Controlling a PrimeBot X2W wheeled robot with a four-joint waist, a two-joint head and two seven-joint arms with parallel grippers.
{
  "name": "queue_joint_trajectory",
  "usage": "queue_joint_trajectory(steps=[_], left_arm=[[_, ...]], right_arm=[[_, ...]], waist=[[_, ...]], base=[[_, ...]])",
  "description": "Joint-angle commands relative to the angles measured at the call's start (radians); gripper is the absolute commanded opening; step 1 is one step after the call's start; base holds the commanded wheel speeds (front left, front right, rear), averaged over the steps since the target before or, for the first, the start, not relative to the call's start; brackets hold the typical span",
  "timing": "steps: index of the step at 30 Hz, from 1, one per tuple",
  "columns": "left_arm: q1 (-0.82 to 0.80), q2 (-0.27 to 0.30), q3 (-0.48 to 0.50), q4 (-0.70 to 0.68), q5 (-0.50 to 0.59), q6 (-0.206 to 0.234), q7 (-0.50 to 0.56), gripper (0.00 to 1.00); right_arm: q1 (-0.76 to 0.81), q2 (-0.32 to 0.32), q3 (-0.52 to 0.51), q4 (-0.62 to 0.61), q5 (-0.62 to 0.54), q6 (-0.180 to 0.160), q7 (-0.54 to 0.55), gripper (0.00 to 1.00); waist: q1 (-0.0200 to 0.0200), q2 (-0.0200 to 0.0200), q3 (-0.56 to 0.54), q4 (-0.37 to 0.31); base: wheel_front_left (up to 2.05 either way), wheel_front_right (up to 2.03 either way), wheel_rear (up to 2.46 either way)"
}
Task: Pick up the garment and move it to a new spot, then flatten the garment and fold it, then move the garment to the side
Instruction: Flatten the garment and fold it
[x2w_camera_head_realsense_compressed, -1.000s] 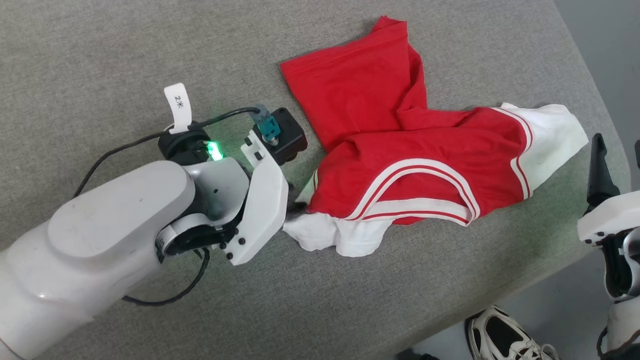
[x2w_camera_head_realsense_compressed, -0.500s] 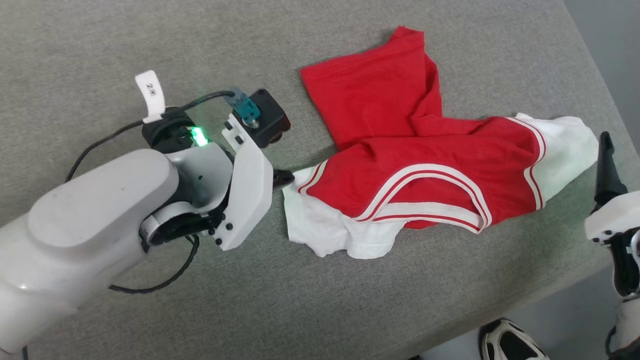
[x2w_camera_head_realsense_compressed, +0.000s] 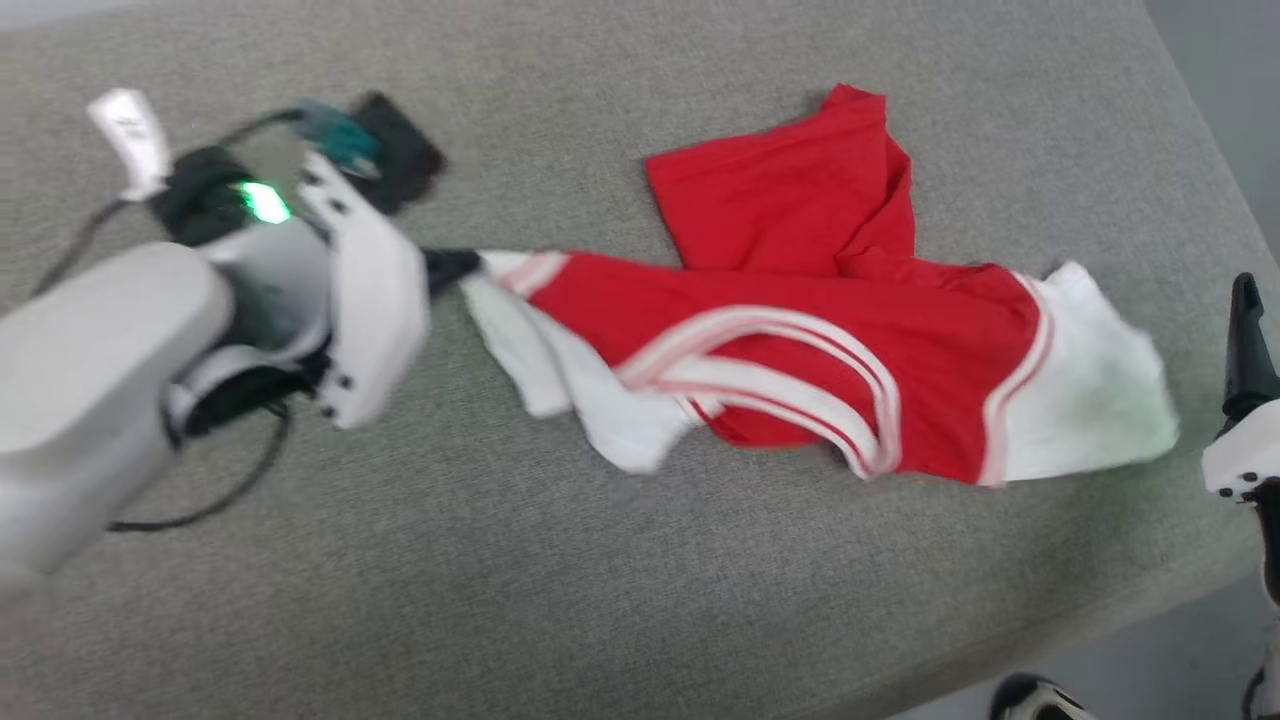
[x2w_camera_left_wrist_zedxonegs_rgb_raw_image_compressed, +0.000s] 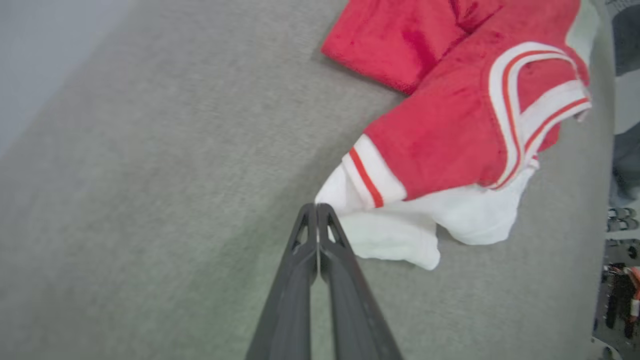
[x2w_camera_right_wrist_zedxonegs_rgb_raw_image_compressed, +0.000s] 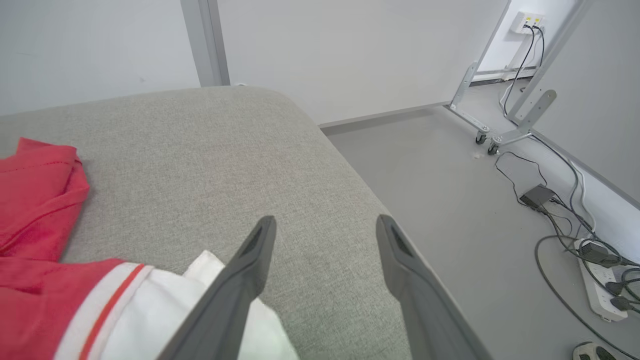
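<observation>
The garment (x2w_camera_head_realsense_compressed: 800, 330) is a red jersey with white panels and striped trim, lying crumpled on the grey cushioned surface (x2w_camera_head_realsense_compressed: 600, 580). It is stretched out toward the left. My left gripper (x2w_camera_head_realsense_compressed: 455, 268) is shut on its white left corner. In the left wrist view the left gripper (x2w_camera_left_wrist_zedxonegs_rgb_raw_image_compressed: 316, 207) has both fingers pressed together, pinching the garment (x2w_camera_left_wrist_zedxonegs_rgb_raw_image_compressed: 450, 135) at its white edge. My right gripper (x2w_camera_right_wrist_zedxonegs_rgb_raw_image_compressed: 325, 222) stands open over the cushion's right end, just past the garment (x2w_camera_right_wrist_zedxonegs_rgb_raw_image_compressed: 40, 280) and its white panel. One of its dark fingers (x2w_camera_head_realsense_compressed: 1250, 350) rises at the right edge of the head view.
The cushion's edge runs along the lower right, with grey floor beyond it. A shoe (x2w_camera_head_realsense_compressed: 1030, 700) stands on the floor there. Cables and a power strip (x2w_camera_right_wrist_zedxonegs_rgb_raw_image_compressed: 600, 295) lie on the floor to the right, near a wheeled metal frame (x2w_camera_right_wrist_zedxonegs_rgb_raw_image_compressed: 500, 135).
My left gripper has shut on the garment's white corner and pulled it to the left, stretching the garment out. The head view has also shifted. The right gripper stays open.
</observation>
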Motion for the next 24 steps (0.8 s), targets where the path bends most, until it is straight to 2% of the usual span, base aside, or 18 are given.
queue_joint_trajectory(steps=[1, 5, 6, 8, 16, 24], left_arm=[[-0.013, 0.016, 0.004, 0.019, 0.012, 0.001, -0.023, 0.00], [-0.025, 0.072, 0.029, 0.103, 0.071, 0.002, -0.148, 0.00], [-0.013, 0.087, 0.053, 0.136, 0.086, 0.007, -0.228, 0.00], [0.014, 0.102, 0.069, 0.164, 0.074, 0.016, -0.282, 0.00], [0.185, 0.168, 0.060, 0.230, 0.011, 0.040, -0.380, 0.00], [0.360, 0.177, 0.050, 0.327, -0.024, 0.049, -0.521, 0.00]], right_arm=[[0.010, -0.006, -0.004, -0.006, -0.005, -0.002, 0.004, 1.00], [0.023, -0.013, -0.012, -0.029, -0.008, -0.002, 0.022, 1.00], [0.032, -0.020, -0.013, -0.040, -0.009, -0.002, 0.035, 1.00], [0.039, -0.025, -0.013, -0.054, -0.011, -0.002, 0.045, 1.00], [0.056, -0.032, -0.009, -0.116, -0.017, -0.002, 0.099, 1.00], [0.075, -0.040, -0.014, -0.168, -0.025, -0.002, 0.148, 1.00]], waist=[[0.0000, 0.0000, -0.013, 0.012], [0.0000, 0.0000, -0.035, 0.042], [0.0000, 0.0000, -0.045, 0.061], [0.0000, 0.0000, -0.056, 0.082], [0.0000, 0.0000, -0.074, 0.152], [0.0000, 0.0000, -0.079, 0.184]], base=[[0.00, 0.00, 0.00], [0.00, 0.00, 0.00], [0.00, 0.00, 0.00], [0.00, 0.00, 0.00], [0.00, 0.00, 0.00], [0.00, 0.00, 0.00]])
